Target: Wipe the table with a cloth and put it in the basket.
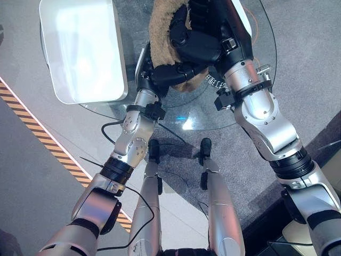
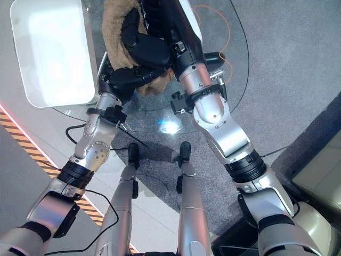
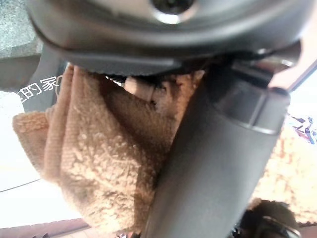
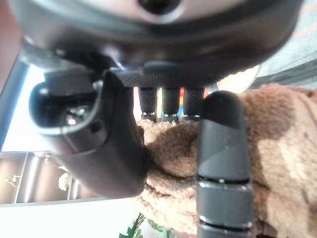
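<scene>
Fluffy tan cloth [image 1: 160,32] is held bunched above your round glass table [image 1: 250,96], both robot hands at it: left robot hand [image 1: 165,74] open, right robot hand [image 1: 200,45] closed. White smooth rectangular basket [image 1: 82,48] beside it.

Fluffy tan cloth [image 1: 160,32] held bunched above glass table [image 1: 250,101]; white basket [image 1: 80,48] beside.

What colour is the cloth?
The fluffy terry cloth is light brown, a tan shade; the left wrist view shows it best.
</scene>
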Controlling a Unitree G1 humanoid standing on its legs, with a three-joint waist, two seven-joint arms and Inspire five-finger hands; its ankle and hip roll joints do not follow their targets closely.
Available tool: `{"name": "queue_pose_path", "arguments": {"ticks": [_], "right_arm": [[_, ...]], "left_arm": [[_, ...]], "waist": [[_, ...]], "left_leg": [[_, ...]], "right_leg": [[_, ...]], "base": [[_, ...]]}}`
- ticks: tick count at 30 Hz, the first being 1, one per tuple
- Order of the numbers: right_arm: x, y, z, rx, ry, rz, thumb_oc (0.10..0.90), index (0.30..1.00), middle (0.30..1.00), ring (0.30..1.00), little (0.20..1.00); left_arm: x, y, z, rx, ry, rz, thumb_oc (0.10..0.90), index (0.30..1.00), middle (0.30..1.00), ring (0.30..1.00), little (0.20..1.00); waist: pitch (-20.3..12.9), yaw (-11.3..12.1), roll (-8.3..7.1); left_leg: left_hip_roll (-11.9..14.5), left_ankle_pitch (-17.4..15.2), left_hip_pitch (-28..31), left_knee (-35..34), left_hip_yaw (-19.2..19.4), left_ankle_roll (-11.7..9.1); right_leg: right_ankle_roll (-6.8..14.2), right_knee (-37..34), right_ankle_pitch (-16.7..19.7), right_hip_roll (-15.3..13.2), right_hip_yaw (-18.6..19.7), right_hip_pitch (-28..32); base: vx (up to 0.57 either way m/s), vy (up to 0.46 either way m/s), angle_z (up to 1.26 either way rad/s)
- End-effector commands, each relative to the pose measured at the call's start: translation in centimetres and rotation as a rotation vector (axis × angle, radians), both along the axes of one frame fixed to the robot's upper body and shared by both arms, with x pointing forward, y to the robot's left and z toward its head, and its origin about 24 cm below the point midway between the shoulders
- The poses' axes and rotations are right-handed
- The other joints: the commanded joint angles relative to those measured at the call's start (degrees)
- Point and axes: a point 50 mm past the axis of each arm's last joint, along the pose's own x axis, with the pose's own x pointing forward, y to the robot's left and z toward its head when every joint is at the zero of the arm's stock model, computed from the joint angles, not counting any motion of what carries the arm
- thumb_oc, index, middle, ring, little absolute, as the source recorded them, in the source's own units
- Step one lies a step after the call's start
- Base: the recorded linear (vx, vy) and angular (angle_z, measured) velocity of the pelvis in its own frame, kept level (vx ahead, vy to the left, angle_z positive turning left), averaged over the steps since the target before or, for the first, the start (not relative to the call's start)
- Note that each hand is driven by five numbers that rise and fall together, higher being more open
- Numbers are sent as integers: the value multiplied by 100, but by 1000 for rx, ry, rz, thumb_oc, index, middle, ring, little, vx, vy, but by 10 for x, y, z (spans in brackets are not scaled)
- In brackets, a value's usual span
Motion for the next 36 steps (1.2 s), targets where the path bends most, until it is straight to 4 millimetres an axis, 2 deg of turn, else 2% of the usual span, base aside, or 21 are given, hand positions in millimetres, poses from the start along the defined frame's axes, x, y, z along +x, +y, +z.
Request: {"name": "queue_pose_path", "arguments": {"ticks": [1, 36], "right_arm": [[-94, 27, 90, 180, -534, 356, 800, 900, 900, 900, 900], [-94, 24, 91, 189, -542, 340, 800, 900, 900, 900, 900]], "left_arm": [[-24, -21, 51, -95, -257, -142, 100, 300, 300, 300, 200], [-24, -13, 52, -146, -257, -112, 100, 300, 300, 300, 200]], "waist": [[-160, 23, -205], [-160, 50, -208]], "left_leg": [[-302, -97, 199, -160, 650, 384], [-323, -99, 144, -151, 633, 407]], "right_leg": [[-123, -97, -356, 316, -269, 399], [-112, -108, -320, 305, -262, 339]], "base": [[0, 0, 0], [0, 0, 0]]}}
